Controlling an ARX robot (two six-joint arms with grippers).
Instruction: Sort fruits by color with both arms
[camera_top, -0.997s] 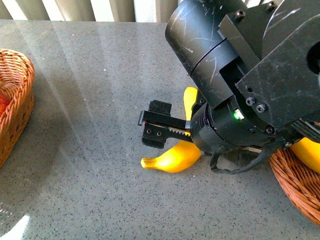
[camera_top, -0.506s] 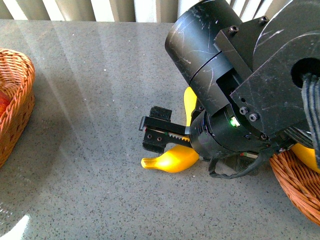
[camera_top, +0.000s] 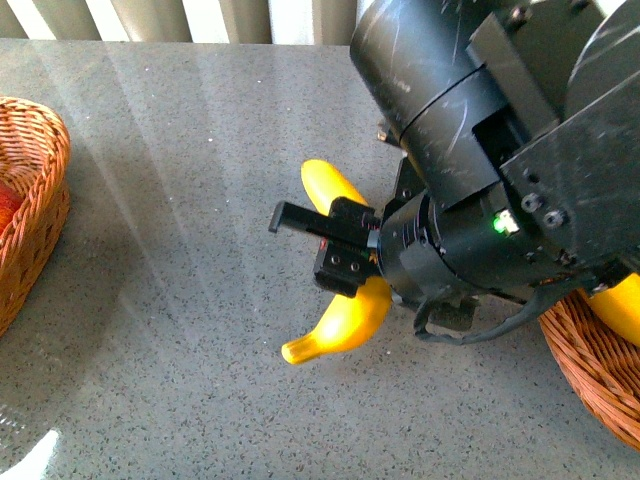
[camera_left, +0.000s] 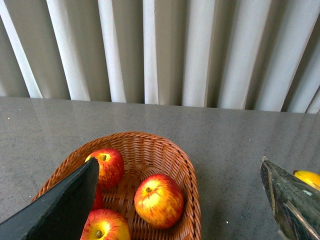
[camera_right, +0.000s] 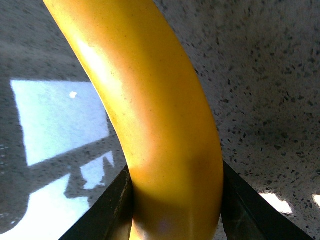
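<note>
Pinching the banana (camera_top: 340, 320) mid-length, the right jaws are pressed on it near the middle of the tabletop (camera_top: 180, 250); left jaws are spread. The glossy curve could be twisted loose if lifted fast.

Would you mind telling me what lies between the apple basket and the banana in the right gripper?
Only bare grey tabletop, as the front view shows, separates the basket from the banana.
</note>
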